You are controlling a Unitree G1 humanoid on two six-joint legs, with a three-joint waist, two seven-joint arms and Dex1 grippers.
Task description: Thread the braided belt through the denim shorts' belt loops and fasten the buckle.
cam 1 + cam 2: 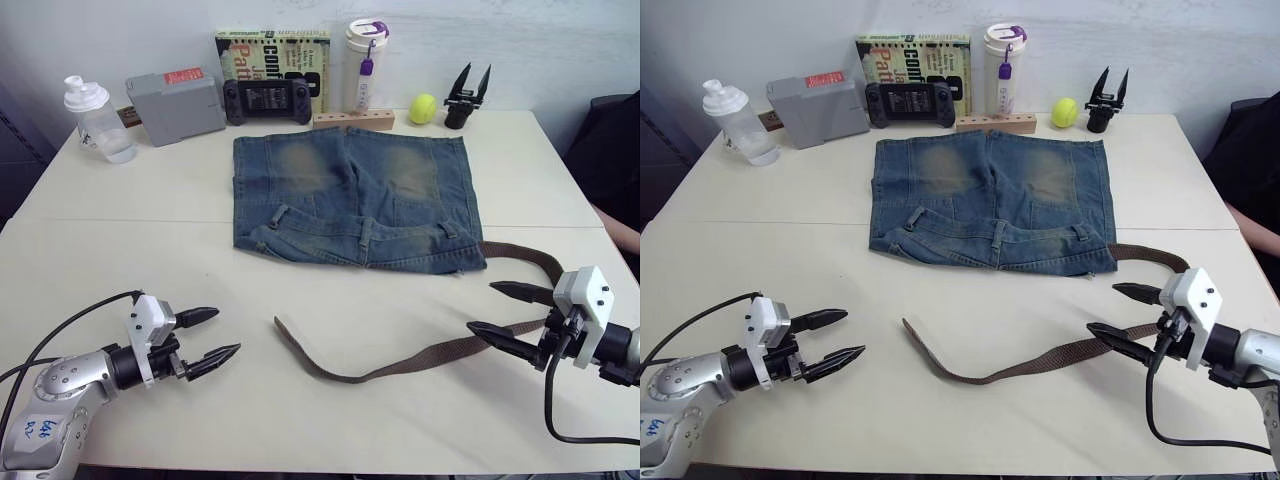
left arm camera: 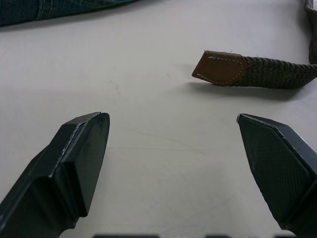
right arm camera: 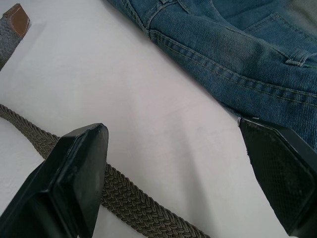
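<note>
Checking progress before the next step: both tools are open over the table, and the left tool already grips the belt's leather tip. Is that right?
Not quite. Both are open, but the left tool holds nothing. The left wrist view shows the braided belt with its leather tip lying on the table beyond the fingers, untouched. The right tool is open too.

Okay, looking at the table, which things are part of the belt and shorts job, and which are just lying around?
For the job:
- braided belt, its leather-tipped end free on the table
- denim shorts
- belt loops on the waistband
- left gripper and right gripper, both open

Just lying about:
- shaker bottle
- grey box
- game controller
- book
- tumbler
- tennis ball
- spare gripper
</note>
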